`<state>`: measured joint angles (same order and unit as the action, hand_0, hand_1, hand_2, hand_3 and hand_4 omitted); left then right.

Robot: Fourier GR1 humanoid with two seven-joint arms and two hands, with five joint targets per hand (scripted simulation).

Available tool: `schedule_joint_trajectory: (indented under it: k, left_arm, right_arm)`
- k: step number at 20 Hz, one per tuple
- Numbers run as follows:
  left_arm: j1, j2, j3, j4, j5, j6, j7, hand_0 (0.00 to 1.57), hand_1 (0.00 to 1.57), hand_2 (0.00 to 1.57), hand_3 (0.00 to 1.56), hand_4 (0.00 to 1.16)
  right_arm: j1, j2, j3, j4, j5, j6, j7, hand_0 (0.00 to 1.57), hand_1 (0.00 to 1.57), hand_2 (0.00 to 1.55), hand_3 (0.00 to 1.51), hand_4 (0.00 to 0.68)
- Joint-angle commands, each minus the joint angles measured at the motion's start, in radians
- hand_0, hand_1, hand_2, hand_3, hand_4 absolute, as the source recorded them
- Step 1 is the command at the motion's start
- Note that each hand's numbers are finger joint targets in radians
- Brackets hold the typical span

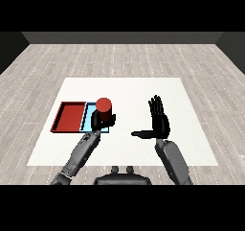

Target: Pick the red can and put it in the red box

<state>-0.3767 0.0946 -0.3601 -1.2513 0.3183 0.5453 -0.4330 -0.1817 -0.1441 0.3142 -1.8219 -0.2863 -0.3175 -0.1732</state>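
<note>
Just above the light blue tray [89, 115], the left hand [98, 120] is curled round the red can [104, 105], holding it upright. Beside that tray, to its left, lies the red tray [70, 117]. Well apart, the right hand [159, 121] hovers over the white surface [129, 88], fingers straight, thumb stretched sideways.

Two grey, cylindrical forearms, segmented near the wrists. Each ends in a black hand: left hand [98, 121], right hand [160, 122].

Left robot hand [98, 119] curled, grasping; right robot hand [160, 121] flat, fingers straight, thumb out.
</note>
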Motion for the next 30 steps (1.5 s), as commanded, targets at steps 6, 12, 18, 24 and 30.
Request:
schedule_joint_trajectory:
  k: [6,12,18,24,30]
  left_arm:
    - [-0.019,0.217,0.121,-0.125,-0.06,0.049,0.201,1.57,1.57,1.57,1.49,1.12]
    - [-0.005,0.35,0.184,0.076,-0.118,-0.005,0.193,1.57,1.57,1.54,1.47,1.13]
    - [-0.05,0.474,0.233,0.405,-0.131,-0.119,0.262,1.57,1.57,1.56,1.49,1.06]
    - [-0.187,0.458,0.202,0.771,-0.224,-0.103,0.359,1.51,1.51,1.43,1.36,0.97]
    - [-0.268,0.392,0.182,1.025,-0.278,-0.126,0.387,0.0,0.0,0.32,0.0,0.71]
  right_arm:
    - [0.213,-0.058,-0.097,-0.074,-0.036,0.043,-0.046,0.0,0.0,0.0,0.0,0.0]
    - [0.308,-0.062,-0.129,0.008,-0.06,0.131,-0.16,0.0,0.0,0.0,0.0,0.0]
    - [0.237,-0.076,-0.164,0.03,-0.083,0.12,-0.076,0.0,0.0,0.0,0.0,0.0]
    - [0.168,-0.04,-0.182,0.155,-0.083,0.149,-0.158,0.0,0.0,0.0,0.0,0.0]
    - [0.151,-0.053,-0.206,0.231,-0.071,0.165,-0.181,0.0,0.0,0.0,0.0,0.0]
